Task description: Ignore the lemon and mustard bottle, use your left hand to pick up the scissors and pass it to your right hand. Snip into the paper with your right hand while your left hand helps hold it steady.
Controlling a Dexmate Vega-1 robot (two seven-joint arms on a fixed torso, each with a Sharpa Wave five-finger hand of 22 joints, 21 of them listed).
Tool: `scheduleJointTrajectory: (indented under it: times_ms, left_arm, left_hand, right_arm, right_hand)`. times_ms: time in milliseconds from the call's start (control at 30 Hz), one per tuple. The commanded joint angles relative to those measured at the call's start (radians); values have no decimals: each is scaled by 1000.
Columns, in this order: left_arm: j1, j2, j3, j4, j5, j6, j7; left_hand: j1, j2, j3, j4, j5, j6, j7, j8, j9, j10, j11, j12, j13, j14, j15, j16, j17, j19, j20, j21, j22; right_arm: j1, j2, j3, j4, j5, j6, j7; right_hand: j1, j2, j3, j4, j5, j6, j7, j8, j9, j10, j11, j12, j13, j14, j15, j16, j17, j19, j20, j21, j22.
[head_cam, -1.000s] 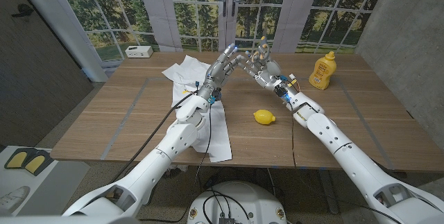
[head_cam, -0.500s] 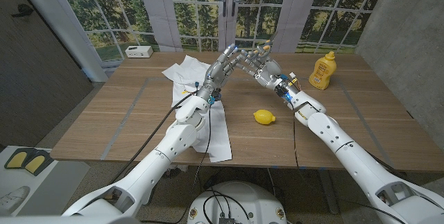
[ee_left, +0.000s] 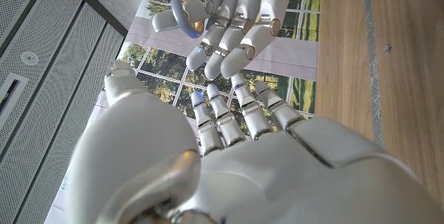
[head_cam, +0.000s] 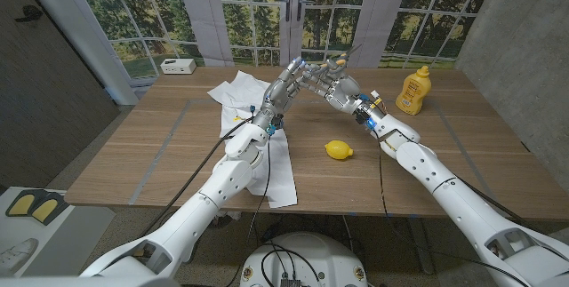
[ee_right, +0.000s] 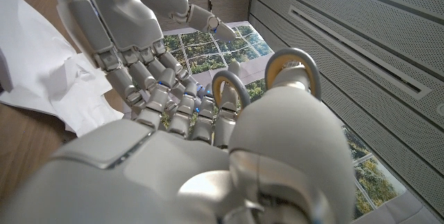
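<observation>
At upper centre of the head view, the left hand (head_cam: 286, 87) and right hand (head_cam: 331, 81) met fingertip to fingertip above the table (head_cam: 160, 158), the scissors (ee_right: 291, 68) grasped by the right hand, the left hand's grip undeterminable, the paper (head_cam: 280, 167) lying lower left of them.

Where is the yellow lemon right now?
In the head view the lemon lies on the wooden table, near the middle, between the two arms. The white paper is on its left, and the raised hands meet behind it.
</observation>
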Motion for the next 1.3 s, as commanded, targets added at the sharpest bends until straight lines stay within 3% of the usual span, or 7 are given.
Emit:
scheduleJointTrajectory:
  times_ms: [33,333,600,733,833,900,1300]
  left_arm:
    - [3,3,0,-2,0,1,2]
    - [-3,0,1,8,-2,4,-2]
    - [-8,-4,1,20,-5,5,-8]
    - [-12,-5,0,26,-7,4,-11]
    - [-14,-6,-1,29,-8,4,-14]
    - [-15,-6,-1,31,-10,6,-16]
    - [-9,-4,-6,32,-18,8,-22]
  left_hand:
    - [1,13,-7,0,-4,13,0,8,-1,11,1,8,2,10,-170,8,3,11,-77,5,4]
    - [4,16,-9,0,-5,27,0,9,-1,18,1,8,2,16,-171,8,2,12,-77,5,4]
    - [6,18,-11,0,-6,34,0,8,-2,20,1,7,1,20,-171,8,2,13,-76,5,4]
    - [8,19,-11,0,-6,38,0,8,-2,22,1,8,1,22,-171,8,3,14,-75,5,4]
    - [8,20,-12,0,-7,41,0,8,-2,24,1,8,1,24,-171,8,3,15,-75,5,4]
    - [9,20,-12,0,-7,42,0,8,-2,25,1,8,1,25,-171,8,3,15,-75,5,4]
    - [12,24,-15,0,-8,53,0,7,-2,33,1,8,1,31,-171,8,3,19,-76,6,4]
  right_arm:
    - [2,-1,-2,13,-4,14,19]
    - [-8,-2,5,0,15,-15,-25]
    - [-3,-4,4,2,24,-38,-36]
    - [1,-7,1,3,18,-41,-37]
    - [2,-7,2,3,22,-47,-39]
    - [3,-5,1,4,23,-48,-38]
    - [-4,0,-2,-13,31,-73,-79]
  right_hand:
    - [8,10,1,-10,14,4,-2,-6,4,3,2,-5,0,6,10,-7,0,5,-1,-4,0]
    - [44,49,31,-24,-4,133,-62,31,64,200,-45,60,2,108,-44,-20,-1,110,-10,-25,0]
    - [35,49,37,-25,-31,228,-96,134,170,421,-123,187,93,232,-146,2,13,175,-29,-56,4]
    - [-1,33,28,-14,-36,205,-116,285,338,438,-148,281,227,332,-223,57,61,255,-92,-44,16]
    - [5,31,43,-25,-31,130,-124,466,575,346,-156,430,470,387,-274,155,191,299,-131,-14,28]
    - [14,28,50,-33,-28,134,-121,542,652,331,-157,513,583,441,-277,223,265,331,-152,13,33]
    - [23,15,59,-36,-30,192,-133,629,677,392,-166,761,885,500,-293,492,544,416,-232,129,74]
